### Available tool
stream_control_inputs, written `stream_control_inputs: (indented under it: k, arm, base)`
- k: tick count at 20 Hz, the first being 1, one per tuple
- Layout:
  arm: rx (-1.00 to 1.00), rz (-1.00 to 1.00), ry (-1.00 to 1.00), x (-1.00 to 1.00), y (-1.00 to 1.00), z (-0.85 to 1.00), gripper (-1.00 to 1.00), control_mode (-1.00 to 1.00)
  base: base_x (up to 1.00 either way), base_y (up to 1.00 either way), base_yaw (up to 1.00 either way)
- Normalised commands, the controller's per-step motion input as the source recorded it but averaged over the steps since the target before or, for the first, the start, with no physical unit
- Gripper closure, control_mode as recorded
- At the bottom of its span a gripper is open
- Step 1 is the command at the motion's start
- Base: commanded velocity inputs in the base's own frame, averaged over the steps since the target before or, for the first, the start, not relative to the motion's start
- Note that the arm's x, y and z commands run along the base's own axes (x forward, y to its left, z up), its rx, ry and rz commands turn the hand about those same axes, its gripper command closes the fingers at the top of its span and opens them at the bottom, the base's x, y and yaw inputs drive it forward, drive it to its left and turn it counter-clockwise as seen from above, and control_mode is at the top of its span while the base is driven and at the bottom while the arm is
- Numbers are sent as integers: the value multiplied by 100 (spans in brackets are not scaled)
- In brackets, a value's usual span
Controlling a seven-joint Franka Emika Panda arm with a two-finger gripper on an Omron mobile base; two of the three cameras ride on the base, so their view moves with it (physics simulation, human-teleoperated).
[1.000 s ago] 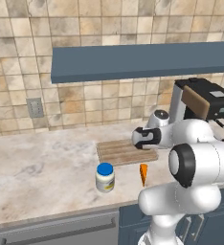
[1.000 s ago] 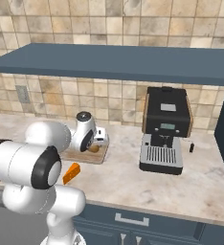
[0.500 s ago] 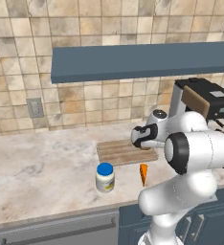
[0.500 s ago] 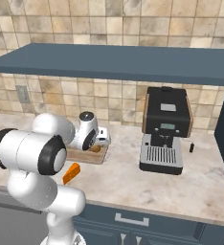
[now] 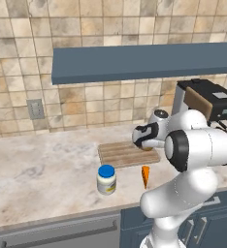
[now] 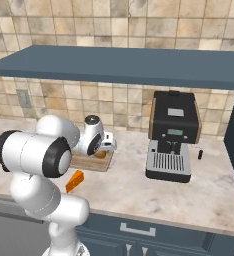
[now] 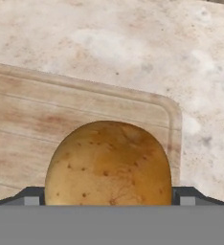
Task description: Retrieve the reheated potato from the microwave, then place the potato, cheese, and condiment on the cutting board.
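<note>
The golden-brown potato (image 7: 109, 165) lies on the right end of the wooden cutting board (image 7: 61, 110), between my finger tips (image 7: 32, 197). My gripper (image 7: 109, 201) stands open, its jaws close on either side of the potato. In the left base view the gripper (image 5: 144, 141) hangs over the board (image 5: 118, 155), with the potato (image 5: 147, 147) just under it. The orange cheese wedge (image 5: 145, 175) lies on the counter in front of the board. The blue-lidded condiment jar (image 5: 106, 179) stands to the left of the cheese. The microwave is out of view.
A black coffee machine (image 6: 171, 135) stands on the counter to the right of the board (image 6: 84, 163). A blue shelf (image 5: 144, 60) runs above the counter. The cheese (image 6: 74, 181) lies near the counter's front edge. A wall socket (image 5: 36, 108) sits at the left.
My arm's elbow has swung forward and up while the hand stays over the board's right end. The potato, cheese and jar have not moved.
</note>
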Motion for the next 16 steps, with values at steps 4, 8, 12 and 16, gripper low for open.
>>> stream_control_inputs:
  k: [4, 8, 12, 16]
  arm:
    - [0, 0, 0, -13, 0, -25, 100, -100]
    - [0, 0, 0, -13, 0, -26, -100, -100]
    - [0, 0, -1, -18, 0, -18, -100, -100]
    - [0, 0, -2, -19, 0, -3, -100, -100]
  base:
    - [0, 0, 0]
    - [0, 0, 0]
    - [0, 0, 0]
    - [0, 0, 0]
